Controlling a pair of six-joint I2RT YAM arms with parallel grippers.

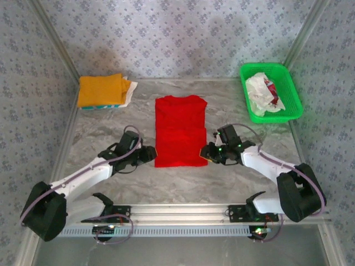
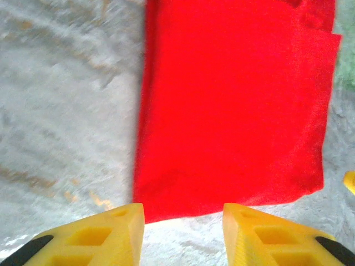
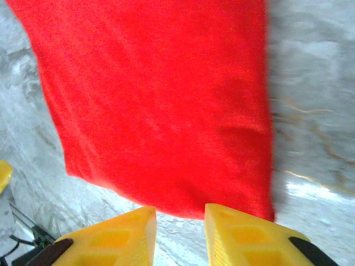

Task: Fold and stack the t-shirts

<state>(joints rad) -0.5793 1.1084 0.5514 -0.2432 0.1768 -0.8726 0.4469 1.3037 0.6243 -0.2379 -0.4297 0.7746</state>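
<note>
At the middle of the worktop (image 1: pixel 183 183) lies the red t-shirt (image 1: pixel 179 130), folded into a long flat rectangle. By its near left corner sits the left hand (image 1: pixel 152 153), yellow fingers (image 2: pixel 94 235) moderately parted with nothing between them and the cloth edge just ahead. By its near right corner sits the right hand (image 1: pixel 204 152), fingers (image 3: pixel 244 235) set narrower apart, also gripping nothing. Far left of the red shirt, an orange-yellow t-shirt (image 1: pixel 100 88) rests folded atop teal and white ones (image 1: pixel 102 106). Far right of it, a green basket (image 1: pixel 294 94) holds a crumpled white t-shirt with red marks (image 1: pixel 260 91).
</note>
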